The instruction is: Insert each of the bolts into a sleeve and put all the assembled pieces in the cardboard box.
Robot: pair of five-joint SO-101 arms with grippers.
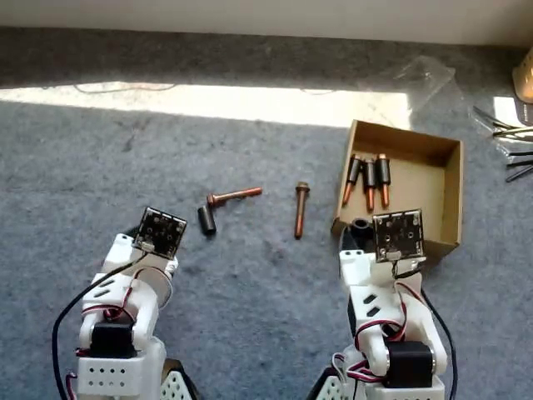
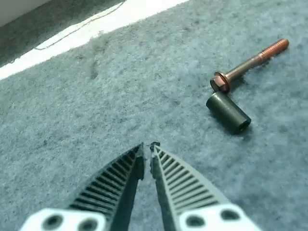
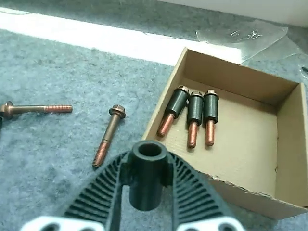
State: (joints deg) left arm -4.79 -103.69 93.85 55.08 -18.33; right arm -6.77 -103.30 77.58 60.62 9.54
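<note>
Clamping a black sleeve (image 3: 144, 190) upright, the right gripper (image 3: 148, 168) sits by the cardboard box's (image 3: 260, 82) left edge; a loose bolt (image 3: 109, 136) lies to its left; left gripper (image 2: 147, 147) closed, empty.

The high camera is fixed off my arms, looking steeply down on the grey carpet (image 1: 250, 283) from well back. My left wrist camera rides behind my left gripper (image 2: 147, 147), low and close, facing past the tips to a bolt (image 2: 250, 62) and loose sleeve (image 2: 228, 112) ahead. My right wrist camera looks over my right gripper (image 3: 147, 163) and its gripped sleeve (image 3: 144, 192) to the cardboard box (image 3: 288, 139) just ahead. Both wrist views share that bolt; the high view covers all of these.
</note>
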